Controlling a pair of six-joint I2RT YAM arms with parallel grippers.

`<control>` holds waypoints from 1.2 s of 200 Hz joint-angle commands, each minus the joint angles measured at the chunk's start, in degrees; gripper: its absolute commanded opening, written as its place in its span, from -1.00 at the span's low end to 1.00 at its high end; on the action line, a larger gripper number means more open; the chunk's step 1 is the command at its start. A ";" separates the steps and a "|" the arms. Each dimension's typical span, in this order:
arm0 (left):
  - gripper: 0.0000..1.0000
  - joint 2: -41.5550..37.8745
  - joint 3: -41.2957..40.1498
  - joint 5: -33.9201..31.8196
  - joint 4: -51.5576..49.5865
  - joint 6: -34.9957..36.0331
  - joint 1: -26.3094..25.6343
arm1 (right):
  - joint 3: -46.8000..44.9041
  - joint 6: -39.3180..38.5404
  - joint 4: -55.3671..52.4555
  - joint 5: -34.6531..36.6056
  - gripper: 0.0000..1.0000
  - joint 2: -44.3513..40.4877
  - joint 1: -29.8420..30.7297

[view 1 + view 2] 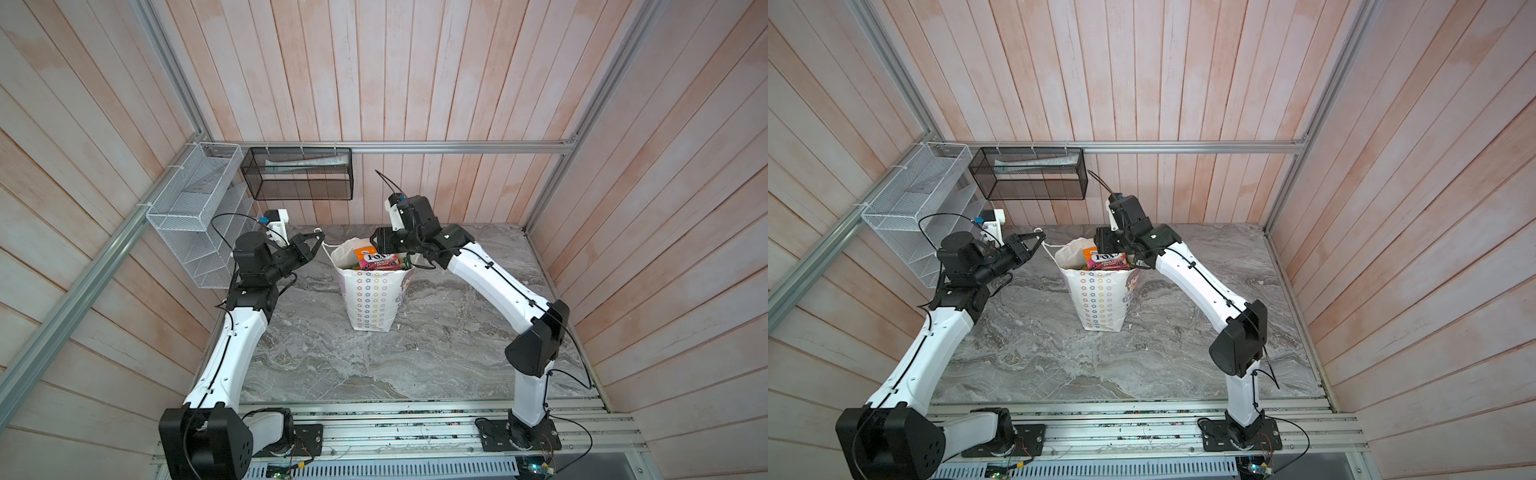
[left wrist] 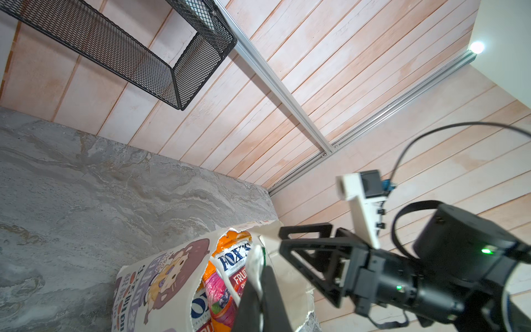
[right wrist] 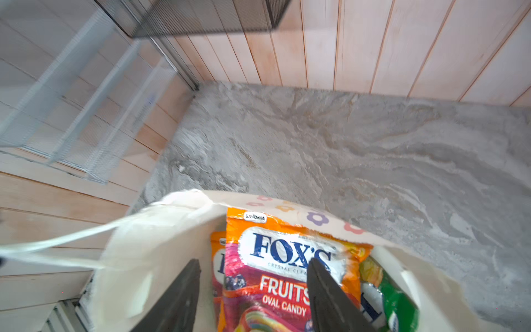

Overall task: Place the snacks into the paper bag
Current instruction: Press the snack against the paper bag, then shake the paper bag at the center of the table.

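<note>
The paper bag [image 1: 374, 299] stood upright around the middle of the tabletop [image 1: 415, 357], slightly nearer its left edge. The snacks were packed on end inside it, and no pouch showed outside the bag in either top view. The left gripper [image 1: 318, 240] was clamped shut on a white cord handle [image 1: 328, 246], which ran taut from the bag's mouth toward the left edge. The left wrist view showed the cord pinched between its fingers [image 2: 270, 287]. The right gripper [image 3: 254, 261] hung over the mouth with its jaws well apart, straddling the orange-pink pouch [image 3: 267, 290] marked FOX'S without squeezing it, as far as that view told. A green pouch [image 3: 399, 304] stood just beside that one. The pouches looked light, flat and glossy, so they were likely slippery on the face and lumpy with loose candy inside. A pinch across the sealed top edge would probably hold better than one on the bulging middle. The bag was thin paper, light and easily tipped or creased. Its rim [image 2: 230, 231] looked ragged, seemingly torn, so a hard tug on the cord risked ripping it further. The cord seemed the safest place to hold, with a gentle sideways pull rather than a lift.
</note>
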 commanded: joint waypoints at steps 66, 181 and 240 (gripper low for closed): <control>-1.00 -1.60 0.00 -0.16 5.44 -0.50 0.57 | -14.56 -1.41 3.38 6.45 0.66 -22.64 -6.27; -1.00 -2.05 -0.01 0.17 5.62 -0.92 0.54 | -38.13 12.10 18.00 -7.48 0.03 -29.80 -11.16; -1.00 -2.46 -0.33 0.56 6.27 -1.54 0.55 | -39.39 13.44 26.14 -15.76 -1.00 -27.62 -11.91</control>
